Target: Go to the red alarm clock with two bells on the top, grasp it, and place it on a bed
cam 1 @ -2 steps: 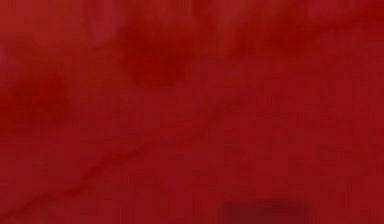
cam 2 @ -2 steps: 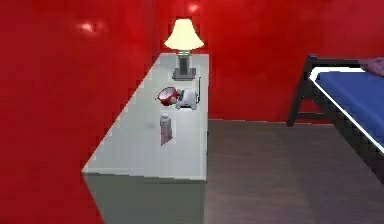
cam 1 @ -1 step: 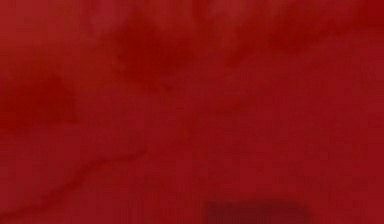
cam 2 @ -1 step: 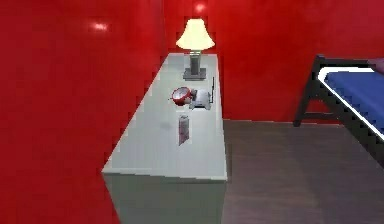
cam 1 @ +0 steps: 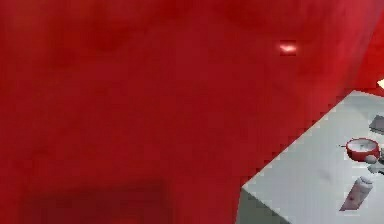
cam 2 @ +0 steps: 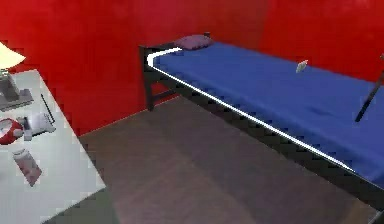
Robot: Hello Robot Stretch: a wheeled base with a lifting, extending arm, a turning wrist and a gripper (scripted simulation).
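Pincer state could not be told, red alarm clock (cam 1: 360, 150) stood on the grey bench (cam 1: 308, 178), blue bed (cam 2: 270, 85) well apart, so grasp and placing looked not yet done.

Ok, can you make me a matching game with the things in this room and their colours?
Things:
1. alarm clock
2. bed cover
3. pillow
4. table

Colours:
A. purple
B. pale grey
C. red
D. blue

Right pairs: 1-C, 2-D, 3-A, 4-B.
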